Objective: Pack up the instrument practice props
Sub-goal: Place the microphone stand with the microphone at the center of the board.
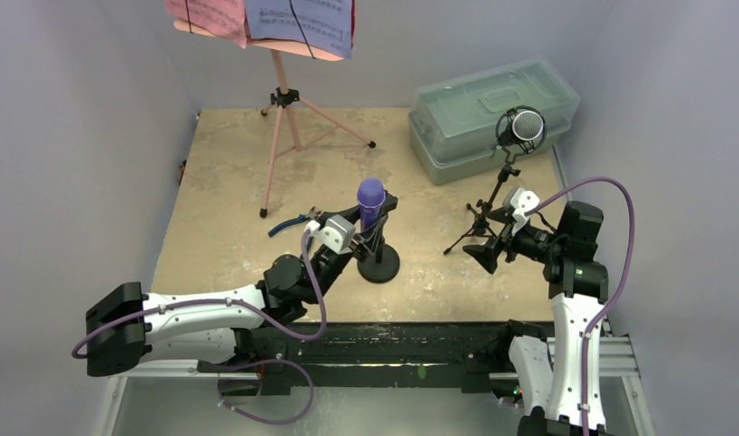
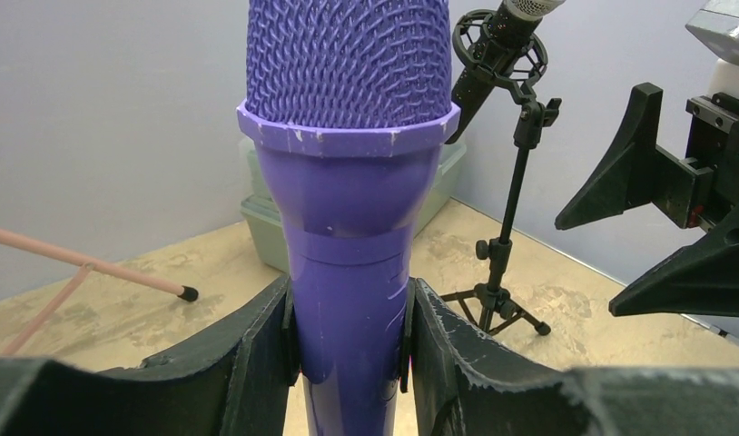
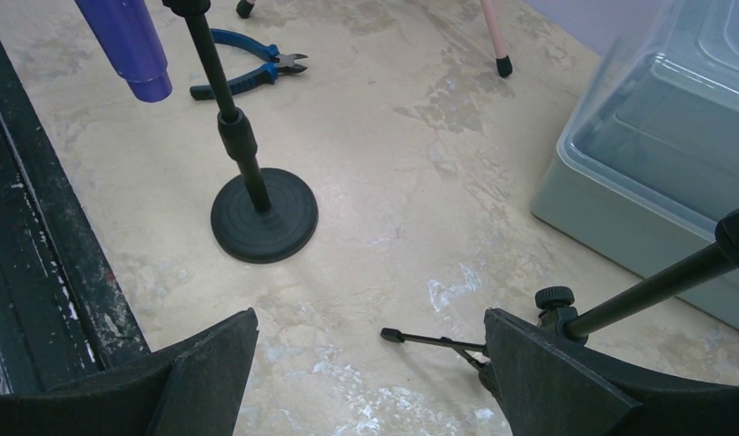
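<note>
A: Step in hand?
B: Taking the purple mic (image 2: 348, 182) off its round-base stand (image 3: 263, 218), by the look of it. Left gripper (image 2: 348, 359) is clamped on the mic's body, one finger each side, just under the head.
A: Mic free of the stand?
B: Cannot tell. The right wrist view shows its tail end hanging beside the stand's pole, above the table (image 3: 393, 163). The clip is out of frame. The mic sits near upright over the base, mid-table.
A: Right gripper?
B: Right gripper (image 3: 366, 372) is spread wide and holds nothing. It hovers by the tripod stand (image 1: 488, 213) that carries the black mic (image 1: 527, 127). The pole passes just beside one finger, and a leg shows below the gap. No contact seen.
A: Next move?
B: Likely a straight pull along the mic's axis, so the stand does not tip. Nothing pins the base. Then the mic needs a home, and the box (image 1: 493, 113) behind the tripod stand has its lid on.
A: The rest?
B: Music rack (image 1: 280, 118) with sheets (image 1: 298, 18) stands at back left, untouched. Early in the job.
</note>
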Robot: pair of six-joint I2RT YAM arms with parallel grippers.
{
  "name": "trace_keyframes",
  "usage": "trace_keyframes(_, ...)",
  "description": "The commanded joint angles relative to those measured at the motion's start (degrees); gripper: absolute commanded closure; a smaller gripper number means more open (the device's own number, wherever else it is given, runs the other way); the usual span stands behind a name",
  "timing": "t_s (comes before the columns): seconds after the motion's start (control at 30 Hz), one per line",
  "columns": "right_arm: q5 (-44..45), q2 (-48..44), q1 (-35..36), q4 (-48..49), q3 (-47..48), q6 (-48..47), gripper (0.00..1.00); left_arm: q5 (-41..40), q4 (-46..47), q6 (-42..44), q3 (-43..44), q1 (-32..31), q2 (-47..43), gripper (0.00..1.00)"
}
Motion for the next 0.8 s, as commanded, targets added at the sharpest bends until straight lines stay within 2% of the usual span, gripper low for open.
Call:
trace_keyframes(0.0,-0.48,0.14,0.11,0.74,0.21,-0.68,0.01,-0.11,-3.18,-3.75,-0.76,-0.27,-2.89,0.53)
trace_keyframes(0.17,-0.63,-0.01,0.07,0.26,0.27,-1.1,0.01,-0.3,-12.23,-6.93,0.32,-0.27,-6.74,0.29)
trace_keyframes(0.33,-1.15,-0.17,0.11,-0.56,0.43,-2.05,0.01,2.08,-24.01,-9.63,1.86,-0.27,-11.89,0.14)
trace_keyframes(0.5,-2.11,0.02,0.13,-2.21,0.85,-3.83,0.01,4.38,-30.43,-10.77,2.1,-0.18,-15.7,0.01)
trace_keyframes(0.77,-3.47,0.6,0.11,-5.09,1.5,-7.24,0.01,9.52,-32.79,-9.17,7.7,2.36,-11.99,0.0)
